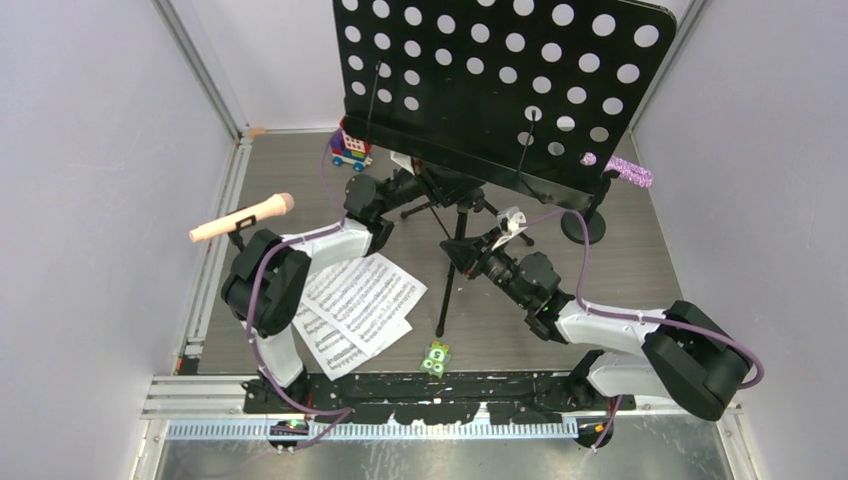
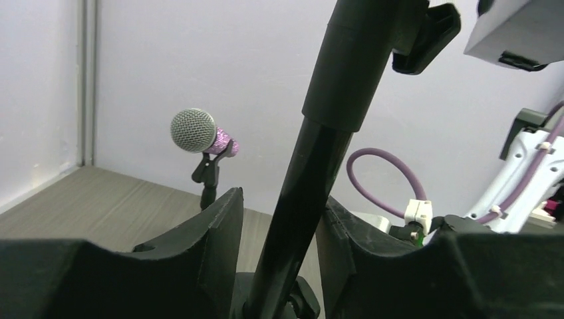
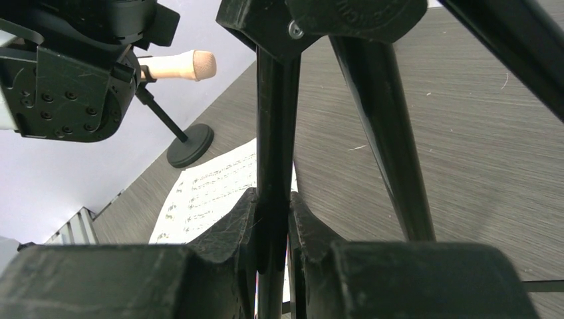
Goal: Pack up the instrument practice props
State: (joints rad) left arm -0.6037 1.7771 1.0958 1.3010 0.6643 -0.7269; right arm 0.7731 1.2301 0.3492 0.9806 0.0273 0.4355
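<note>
The black perforated music desk (image 1: pixel 500 70) stands on its tripod legs (image 1: pixel 447 290) at mid table. My left gripper (image 1: pixel 408 188) is part open around the stand's pole (image 2: pixel 312 173). My right gripper (image 1: pixel 468 252) is shut on one tripod leg (image 3: pixel 274 119). The pink microphone (image 1: pixel 245 217) sits in its round-based mount (image 3: pixel 189 146) at the left. The purple-glitter microphone (image 1: pixel 625 170) sits in its mount (image 1: pixel 583 228) at the right and shows in the left wrist view (image 2: pixel 199 133). White sheet-music pages (image 1: pixel 355 300) lie flat beside my left arm.
A red-blue toy brick vehicle (image 1: pixel 351 147) stands at the back left under the desk's edge. A small green dotted piece (image 1: pixel 436 357) lies near the front edge. Grey walls close in the table on three sides.
</note>
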